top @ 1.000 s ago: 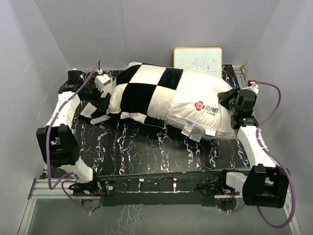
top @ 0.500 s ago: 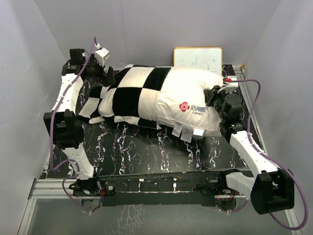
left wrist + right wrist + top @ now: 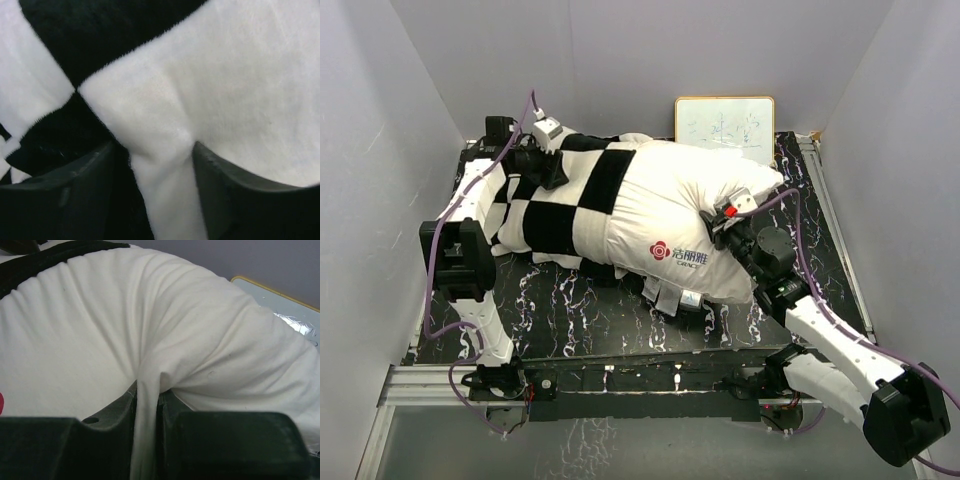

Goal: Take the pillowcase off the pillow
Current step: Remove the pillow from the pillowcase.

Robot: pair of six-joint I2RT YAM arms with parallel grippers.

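The plump white pillow (image 3: 670, 200) lies across the table, red logo facing up. The black-and-cream checkered pillowcase (image 3: 555, 215) covers its left part. My left gripper (image 3: 552, 168) is pressed down on the pillowcase's far top. In the left wrist view its fingers (image 3: 235, 195) are closing on a raised fold of plush pillowcase (image 3: 150, 100), but the left gripper (image 3: 160, 190) is not yet shut on it. My right gripper (image 3: 718, 222) sits on the pillow's right side. In the right wrist view it (image 3: 146, 400) pinches a thin ridge of bare white pillow (image 3: 100, 340) cloth.
A small whiteboard (image 3: 724, 120) leans against the back wall just behind the pillow, also visible from the right wrist as a whiteboard (image 3: 280, 305). The black marbled table (image 3: 580, 310) is walled in by grey panels at left, right and back.
The pillow with its case has shifted left and nearer, carried by my right gripper. My left gripper swung right onto the case's far top and is closing from wide open onto a fold.
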